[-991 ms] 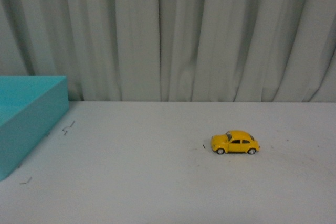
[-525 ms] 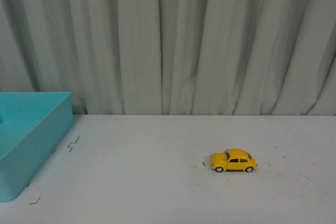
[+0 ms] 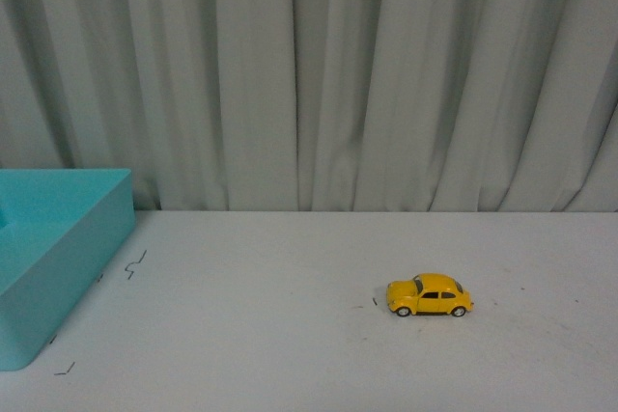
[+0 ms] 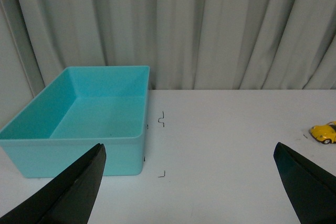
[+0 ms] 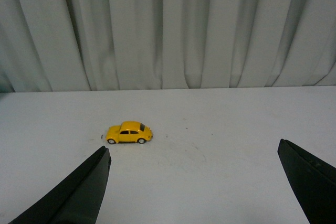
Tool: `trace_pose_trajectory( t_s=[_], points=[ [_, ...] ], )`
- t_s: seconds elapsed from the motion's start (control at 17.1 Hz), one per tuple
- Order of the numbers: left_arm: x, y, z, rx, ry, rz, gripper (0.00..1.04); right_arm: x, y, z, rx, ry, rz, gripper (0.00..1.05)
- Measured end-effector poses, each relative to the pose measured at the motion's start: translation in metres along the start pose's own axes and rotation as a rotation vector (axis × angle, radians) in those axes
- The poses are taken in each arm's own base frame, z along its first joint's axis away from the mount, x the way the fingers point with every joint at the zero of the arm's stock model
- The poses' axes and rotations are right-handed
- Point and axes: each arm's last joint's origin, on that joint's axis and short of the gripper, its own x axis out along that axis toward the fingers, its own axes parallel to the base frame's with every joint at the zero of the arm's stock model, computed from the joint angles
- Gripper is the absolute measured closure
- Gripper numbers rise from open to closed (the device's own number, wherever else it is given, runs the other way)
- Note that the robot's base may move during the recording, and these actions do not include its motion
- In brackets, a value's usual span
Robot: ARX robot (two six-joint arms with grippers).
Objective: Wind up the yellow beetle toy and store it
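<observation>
Yellow beetle toy (image 3: 430, 296) stood right of centre on the table (image 3: 241, 344), well apart from the teal bin (image 3: 72, 262) at left; my left gripper (image 4: 189, 153) and right gripper (image 5: 194, 150) gaped wide, empty, apparently poised for pickup.

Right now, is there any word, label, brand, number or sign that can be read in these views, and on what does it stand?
No readable text in any view.
The yellow beetle toy: too small to show any badge or plate.
The turquoise bin: plain walls, no label seen.
The dark marks on the table beside the bin: bent lines, not letters.
</observation>
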Motion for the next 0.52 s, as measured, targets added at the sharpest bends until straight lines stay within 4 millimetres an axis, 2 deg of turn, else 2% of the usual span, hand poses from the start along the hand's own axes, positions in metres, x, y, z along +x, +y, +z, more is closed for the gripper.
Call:
trace_pose_trajectory(
  t_s=[0.52],
  points=[
    [0.0000, 0.0000, 0.0000, 0.000, 0.000, 0.000, 0.07, 0.0000, 0.0000, 0.0000, 0.000, 0.000, 0.000, 0.07]
  ],
)
